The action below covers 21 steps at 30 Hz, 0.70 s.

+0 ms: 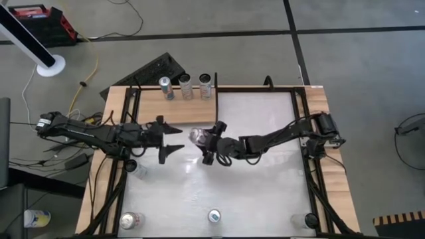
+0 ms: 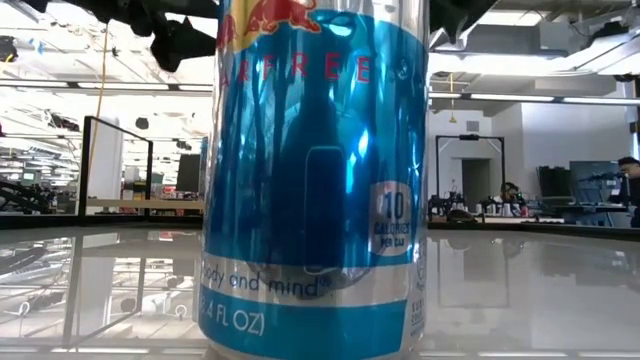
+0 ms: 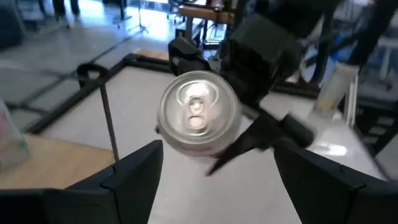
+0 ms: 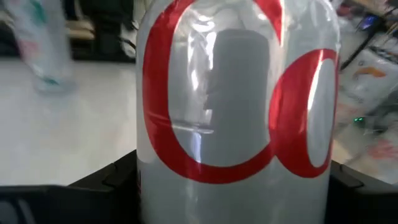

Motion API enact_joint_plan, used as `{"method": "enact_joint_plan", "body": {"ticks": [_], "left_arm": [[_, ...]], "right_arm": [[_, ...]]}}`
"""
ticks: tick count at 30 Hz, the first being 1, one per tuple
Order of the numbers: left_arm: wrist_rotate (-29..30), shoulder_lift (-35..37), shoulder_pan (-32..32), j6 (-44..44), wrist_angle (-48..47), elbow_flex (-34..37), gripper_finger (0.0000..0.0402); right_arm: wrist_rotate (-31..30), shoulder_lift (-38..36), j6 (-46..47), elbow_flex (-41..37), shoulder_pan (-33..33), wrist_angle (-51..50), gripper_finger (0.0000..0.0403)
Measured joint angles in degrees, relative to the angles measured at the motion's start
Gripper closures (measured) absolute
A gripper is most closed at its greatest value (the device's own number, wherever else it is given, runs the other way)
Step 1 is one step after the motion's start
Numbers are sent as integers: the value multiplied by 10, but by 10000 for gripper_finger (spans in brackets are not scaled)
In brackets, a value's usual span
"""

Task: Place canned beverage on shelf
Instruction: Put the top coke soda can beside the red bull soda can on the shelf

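A silver can with red lettering (image 1: 198,137) is in my right gripper (image 1: 207,143) over the middle of the white table. The can fills the right wrist view (image 4: 236,93). In the left wrist view its top with the pull tab (image 3: 198,112) faces my left gripper. My left gripper (image 1: 176,138) is open and empty just left of the can, its fingers (image 3: 134,177) apart and short of it. The pale wooden shelf (image 1: 149,101) lies at the table's far left, and three cans (image 1: 186,86) stand on it. My right gripper pinches the can's side wall (image 4: 146,168) between its two fingers (image 4: 106,180), one on each side, lying across the can. The fingers come from the table's right. The can is tipped over, its top (image 3: 198,112) toward the table's left, and seems clear of the table.
A blue can (image 2: 315,180) stands at the near edge right in front of the low camera; it also shows in the high view (image 1: 214,216). More cans (image 1: 136,167) stand at the near left (image 1: 131,219), near right (image 1: 305,219) and by the left arm. Black frame posts (image 1: 302,106) edge the table.
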<state>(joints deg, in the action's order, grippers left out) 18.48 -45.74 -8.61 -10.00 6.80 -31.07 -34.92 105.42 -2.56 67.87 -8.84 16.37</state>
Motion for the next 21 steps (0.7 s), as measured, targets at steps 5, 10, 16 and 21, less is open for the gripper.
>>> {"method": "enact_joint_plan", "body": {"ticks": [5, 10, 16, 21], "left_arm": [[3, 0, 24, -91, 5, 0, 109], [-2, -7, 59, -175, 2, 0, 109], [-56, -30, 106, -243, 8, 0, 109], [-102, -63, 144, -273, 17, 0, 109]], "right_arm": [[-12, 0, -64, 0, 11, 2, 84], [-13, 0, -95, 0, 24, -3, 84], [-12, 0, -140, 0, 38, -18, 84], [-12, 0, -145, 1, 45, -42, 84]]}}
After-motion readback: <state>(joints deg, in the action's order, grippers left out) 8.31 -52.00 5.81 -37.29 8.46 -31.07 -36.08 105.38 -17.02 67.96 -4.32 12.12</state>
